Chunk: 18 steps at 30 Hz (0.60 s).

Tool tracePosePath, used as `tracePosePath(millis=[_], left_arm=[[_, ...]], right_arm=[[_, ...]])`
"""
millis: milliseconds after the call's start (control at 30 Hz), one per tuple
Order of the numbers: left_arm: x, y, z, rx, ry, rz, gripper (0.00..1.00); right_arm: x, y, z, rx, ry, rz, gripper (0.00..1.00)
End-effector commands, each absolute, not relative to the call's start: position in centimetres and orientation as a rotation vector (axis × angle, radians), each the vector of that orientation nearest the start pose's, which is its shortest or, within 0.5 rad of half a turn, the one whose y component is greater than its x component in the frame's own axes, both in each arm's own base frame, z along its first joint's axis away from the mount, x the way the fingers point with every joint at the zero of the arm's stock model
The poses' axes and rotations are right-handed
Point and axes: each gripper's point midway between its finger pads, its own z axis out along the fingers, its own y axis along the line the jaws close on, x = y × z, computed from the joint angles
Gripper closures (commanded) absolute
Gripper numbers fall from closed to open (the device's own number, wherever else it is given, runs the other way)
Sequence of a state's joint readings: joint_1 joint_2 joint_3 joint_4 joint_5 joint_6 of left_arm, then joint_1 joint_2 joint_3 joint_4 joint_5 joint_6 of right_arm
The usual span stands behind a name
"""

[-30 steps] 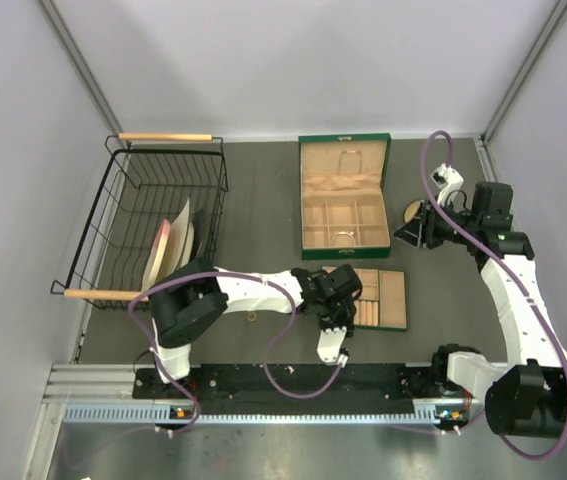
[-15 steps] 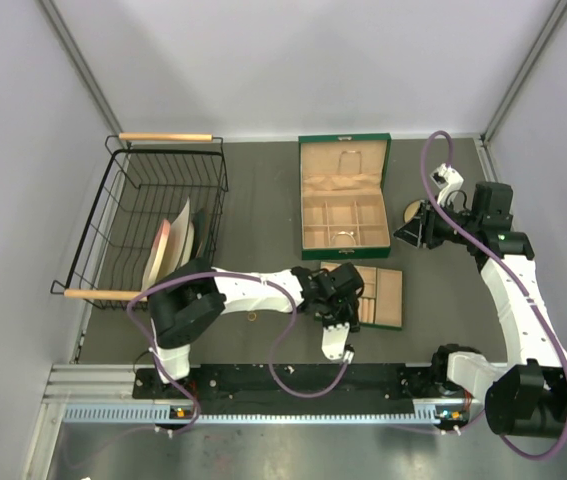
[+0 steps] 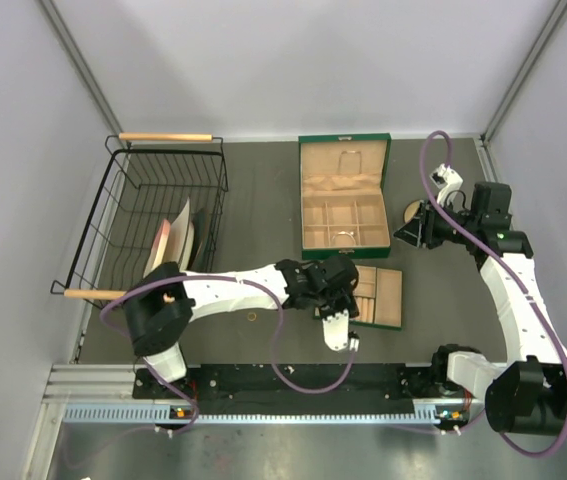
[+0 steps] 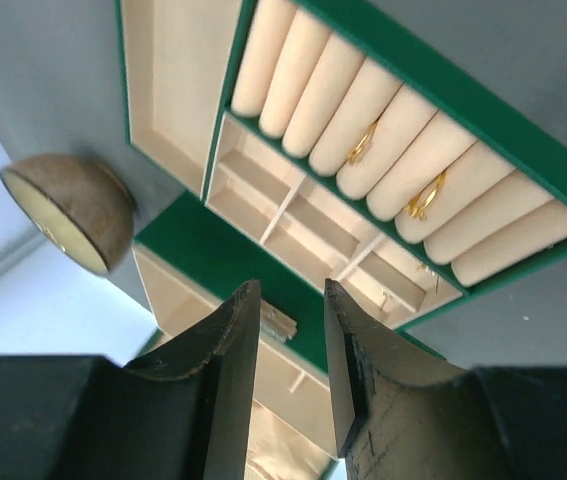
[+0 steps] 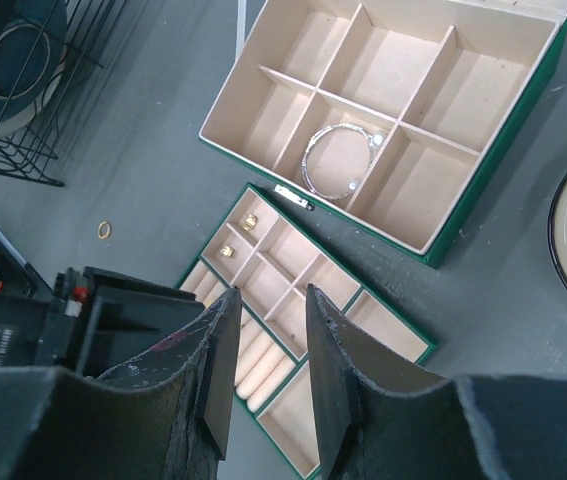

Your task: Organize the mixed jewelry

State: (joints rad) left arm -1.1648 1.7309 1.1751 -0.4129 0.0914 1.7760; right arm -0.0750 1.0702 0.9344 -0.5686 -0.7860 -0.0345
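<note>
The tan compartment tray (image 3: 387, 298) lies in front of the open green jewellery box (image 3: 343, 200). My left gripper (image 3: 337, 283) hovers over the tray's left end, open and empty (image 4: 291, 295). In the left wrist view two gold rings (image 4: 363, 142) (image 4: 428, 195) sit in the tray's ring rolls. The right wrist view shows two small gold pieces (image 5: 250, 221) (image 5: 227, 251) in the tray's small compartments and a loose gold ring (image 5: 104, 230) on the table, also in the top view (image 3: 252, 317). My right gripper (image 3: 410, 228) is open and empty (image 5: 271, 300), raised to the right of the box.
A silver bracelet (image 5: 338, 160) lies in the box. The round wooden bowl (image 3: 411, 211) sits right of the box, under my right gripper. A black wire basket (image 3: 153, 215) holding plates stands at the left. Grey walls close in both sides.
My left arm has swung, its elbow moving left and its gripper edging a little farther over the tray's left end. The right arm has not moved.
</note>
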Motion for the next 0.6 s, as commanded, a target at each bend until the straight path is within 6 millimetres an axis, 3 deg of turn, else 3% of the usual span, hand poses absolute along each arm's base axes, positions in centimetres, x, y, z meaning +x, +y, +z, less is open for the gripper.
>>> tracePosePath(millis=[0, 67, 100, 200, 300, 367, 433, 533, 567], left_arm=[[21.3, -39.5, 15.4, 2.369, 0.585, 0.133, 0.63], [22.0, -38.1, 17.3, 2.294, 0.831, 0.133, 0.63], [21.5, -36.5, 17.3, 2.32, 0.925, 0.107, 0.63], [20.8, -34.1, 18.8, 2.226, 1.204, -0.002, 0.63], [19.6, -30.7, 18.5, 2.181, 1.461, -0.132, 0.62], [19.3, -27.8, 17.9, 2.129, 1.657, -0.186, 0.62], [18.4, -26.3, 17.1, 2.086, 1.789, -0.283, 0.62], [17.9, -23.8, 14.8, 2.052, 1.921, -0.337, 0.62], [17.7, -22.8, 13.3, 2.04, 1.966, -0.343, 0.62]], right_arm=[[28.2, 10.0, 21.2, -0.381, 2.099, 0.799, 0.67], [28.2, 9.9, 21.2, -0.387, 2.095, 0.796, 0.66], [28.2, 10.0, 21.3, -0.391, 2.093, 0.795, 0.66], [28.2, 9.9, 21.3, -0.404, 2.087, 0.785, 0.64], [28.2, 9.8, 21.1, -0.414, 2.087, 0.769, 0.62], [28.3, 9.7, 21.0, -0.419, 2.087, 0.758, 0.61], [28.4, 9.5, 20.7, -0.417, 2.095, 0.751, 0.58], [28.5, 9.5, 20.4, -0.418, 2.104, 0.747, 0.54], [28.5, 9.4, 20.4, -0.419, 2.104, 0.744, 0.54]])
